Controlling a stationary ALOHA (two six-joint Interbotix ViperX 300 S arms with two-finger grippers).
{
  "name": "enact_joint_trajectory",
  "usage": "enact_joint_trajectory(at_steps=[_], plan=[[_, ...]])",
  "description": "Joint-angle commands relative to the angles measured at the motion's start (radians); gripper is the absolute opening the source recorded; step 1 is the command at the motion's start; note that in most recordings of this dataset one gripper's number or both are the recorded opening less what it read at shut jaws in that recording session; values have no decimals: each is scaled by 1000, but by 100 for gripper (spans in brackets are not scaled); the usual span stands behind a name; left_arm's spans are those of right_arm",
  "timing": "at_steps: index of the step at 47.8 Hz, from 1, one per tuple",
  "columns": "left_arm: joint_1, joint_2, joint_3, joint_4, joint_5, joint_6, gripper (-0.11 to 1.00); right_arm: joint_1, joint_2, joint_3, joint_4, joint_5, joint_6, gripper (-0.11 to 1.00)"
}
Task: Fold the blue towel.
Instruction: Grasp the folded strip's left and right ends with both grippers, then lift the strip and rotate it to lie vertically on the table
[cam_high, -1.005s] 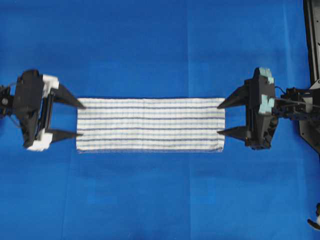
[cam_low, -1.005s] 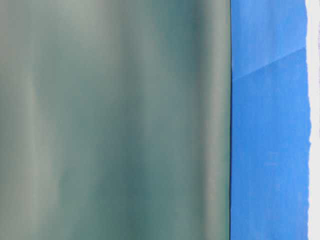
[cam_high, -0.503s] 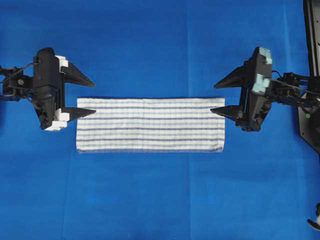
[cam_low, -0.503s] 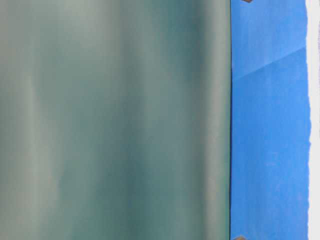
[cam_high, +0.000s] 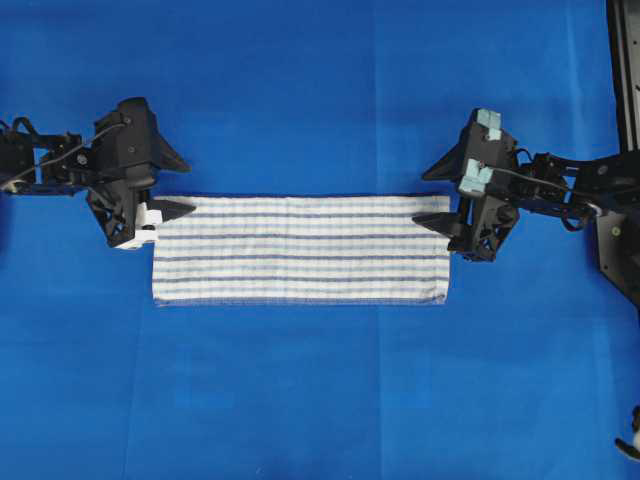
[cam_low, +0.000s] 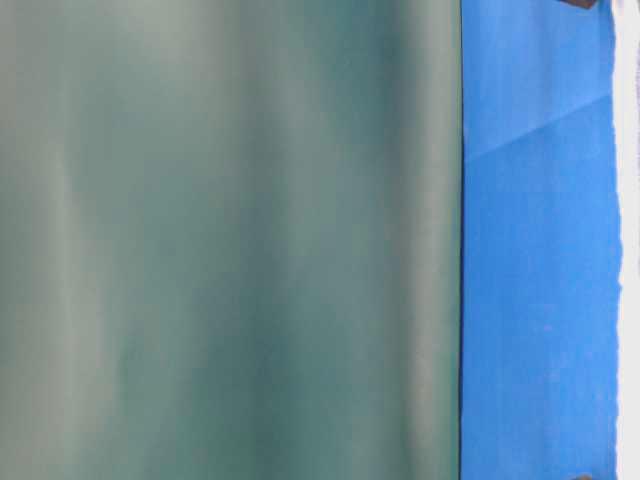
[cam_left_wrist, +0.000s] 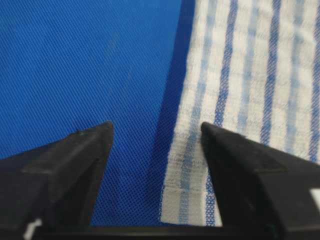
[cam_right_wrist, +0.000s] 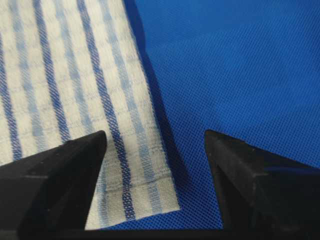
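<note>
Blue towel (cam_high: 300, 249) flat, apparently unheld; both claws straddle its far corners

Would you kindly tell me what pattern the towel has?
The towel is white with thin blue stripes and faint check lines, clearest in the left wrist view.

Table covering: we find a solid blue cloth (cam_high: 320, 90) across the whole work surface, faint straight creases showing.
Right edge: we note a black frame (cam_high: 625, 80).
Table-level view: we see a blurred grey-green surface (cam_low: 230, 240) filling most of it.
</note>
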Motion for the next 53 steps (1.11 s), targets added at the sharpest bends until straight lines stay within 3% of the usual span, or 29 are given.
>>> enact_joint_trajectory(at_steps=[1, 6, 13, 16, 20, 37, 53], plan=[[0, 15, -17, -2, -14, -8, 59, -3, 2, -15, 3, -11, 2, 78], [-2, 32, -18, -3, -9, -12, 43, -2, 0, -12, 0, -11, 2, 64], [-20, 46, -20, -3, -5, -14, 22, 9, 2, -9, -2, -11, -3, 27], [-26, 46, -21, -3, -5, -14, 10, 12, 0, -9, -3, -11, -3, 15], [-28, 44, -21, -3, -5, -12, 3, 15, 0, -9, -3, -11, -5, 4], [-28, -8, -37, -3, 60, -11, 3, 14, -38, -15, -3, 2, -5, 3], [-44, -235, -110, -3, 298, -34, 3, 9, -302, -21, -3, 149, -31, 3]])
